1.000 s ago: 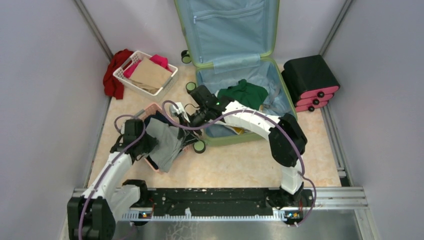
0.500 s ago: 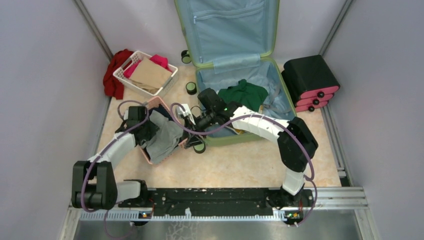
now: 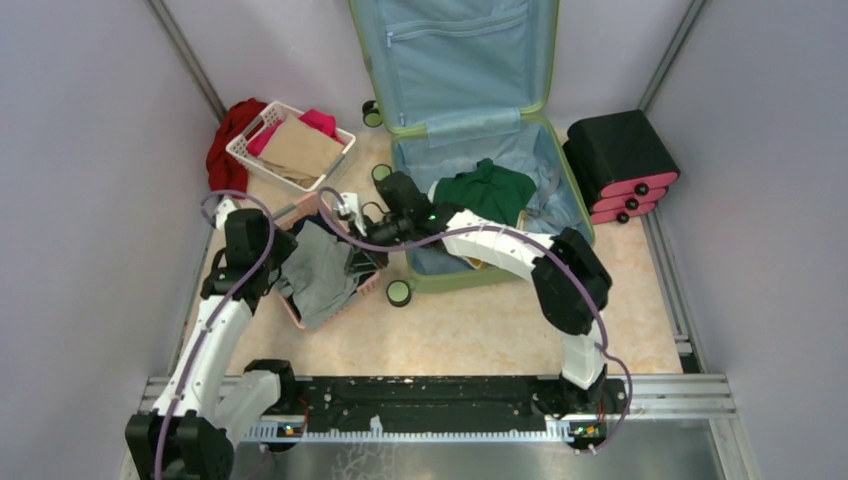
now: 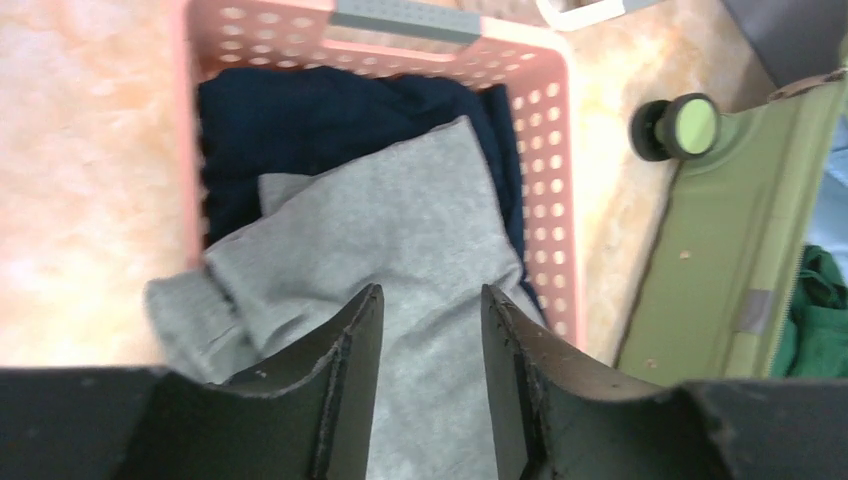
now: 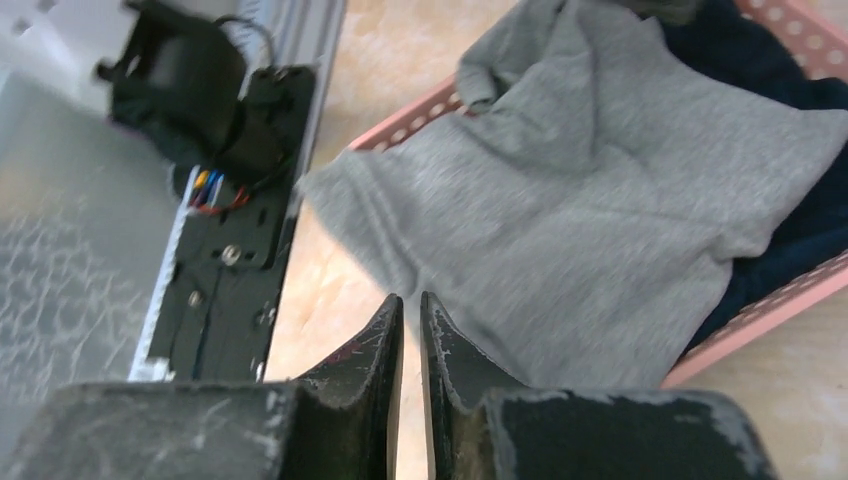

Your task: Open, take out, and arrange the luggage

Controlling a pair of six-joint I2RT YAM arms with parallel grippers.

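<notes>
Currently the luggage (image 3: 455,60) lies open at upper centre of the top view, lid raised. The left gripper (image 4: 432,300) hangs with jaws apart over the grey garment (image 4: 400,220) in the pink basket (image 4: 560,150). The right gripper (image 5: 411,300), jaws nearly together on nothing, is above the same garment.

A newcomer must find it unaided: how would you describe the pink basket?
Find the big open green suitcase. Just left of its front left corner sits the pink basket. Unlike the white basket further back, it holds a grey garment over navy cloth.
</notes>
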